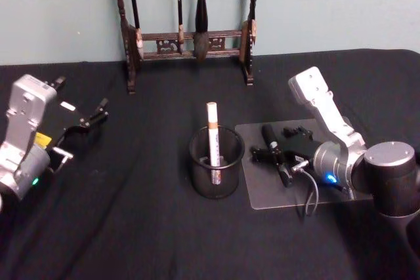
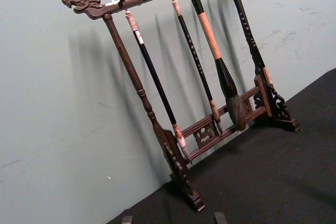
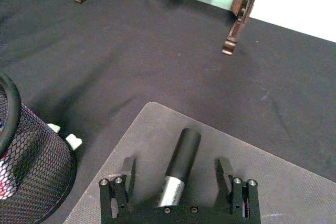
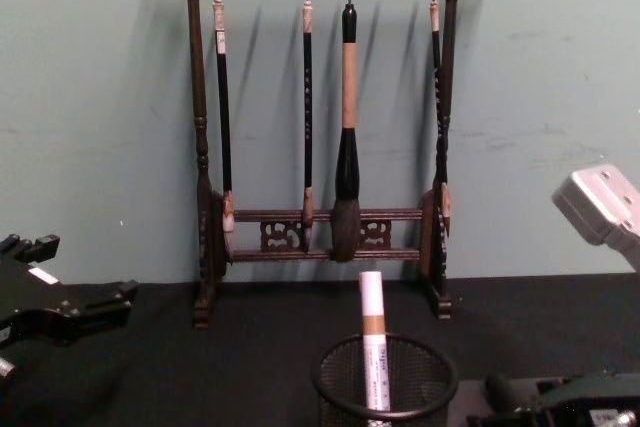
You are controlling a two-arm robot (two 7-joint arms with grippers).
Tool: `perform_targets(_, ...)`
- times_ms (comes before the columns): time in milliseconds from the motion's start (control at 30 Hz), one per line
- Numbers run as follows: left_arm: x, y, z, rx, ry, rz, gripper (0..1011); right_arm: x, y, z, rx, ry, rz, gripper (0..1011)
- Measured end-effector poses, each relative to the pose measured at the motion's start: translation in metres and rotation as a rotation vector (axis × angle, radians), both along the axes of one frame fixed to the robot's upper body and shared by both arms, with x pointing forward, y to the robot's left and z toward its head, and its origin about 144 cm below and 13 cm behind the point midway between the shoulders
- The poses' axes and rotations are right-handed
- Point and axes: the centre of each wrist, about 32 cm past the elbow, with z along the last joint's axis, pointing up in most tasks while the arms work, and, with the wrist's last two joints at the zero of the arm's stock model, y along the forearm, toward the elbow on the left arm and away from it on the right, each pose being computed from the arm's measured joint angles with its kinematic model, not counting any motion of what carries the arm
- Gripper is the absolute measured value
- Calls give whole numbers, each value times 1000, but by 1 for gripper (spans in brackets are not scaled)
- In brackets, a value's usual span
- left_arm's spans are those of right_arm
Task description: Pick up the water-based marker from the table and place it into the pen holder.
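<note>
Black right claw [image 3: 178,179]: hung low over the grey mat, its fingers [image 3: 127,174] apart, one on each side of a black-capped marker and clear of it.
Black-capped marker [image 3: 184,148]: lay flat on the mat between those fingers, with the dark cap pointing away from the claw and the pale barrel nearest the wrist.
Grey mat [image 1: 262,195]: lay flat on the counter at the robot's right, just beside the pen holder.
Pen holder [image 1: 230,176]: a round black mesh cup that stood upright near the counter's middle, to the left of the mat.
White marker [image 1: 212,129]: stood nearly upright inside the pen holder, with its tan-banded top well above the rim.
Left claw [image 1: 84,126]: was held off the counter at the robot's left, well apart from the pen holder, fingers apart and facing the brush rack.
Wooden brush rack [image 4: 395,215]: stood at the counter's back against a pale green wall [image 4: 100,147], with four brushes hanging from its dragon-headed top bar.
Counter [image 1: 131,227]: was covered in black cloth.
</note>
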Motion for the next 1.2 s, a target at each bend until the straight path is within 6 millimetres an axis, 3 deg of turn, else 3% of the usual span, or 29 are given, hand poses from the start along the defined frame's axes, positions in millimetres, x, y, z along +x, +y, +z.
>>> perform_targets(167,0,0,0,0,0,0,1001,0,0,0,0,0,0,978)
perform_targets(300,0,0,0,0,0,0,1001,0,0,0,-1,0,-1,888)
perform_targets(1000,0,0,0,0,0,0,1001,0,0,0,0,-1,-1,244)
perform_targets(1200,0,0,0,0,0,0,1001,1,-2,2,17,-8,5,239)
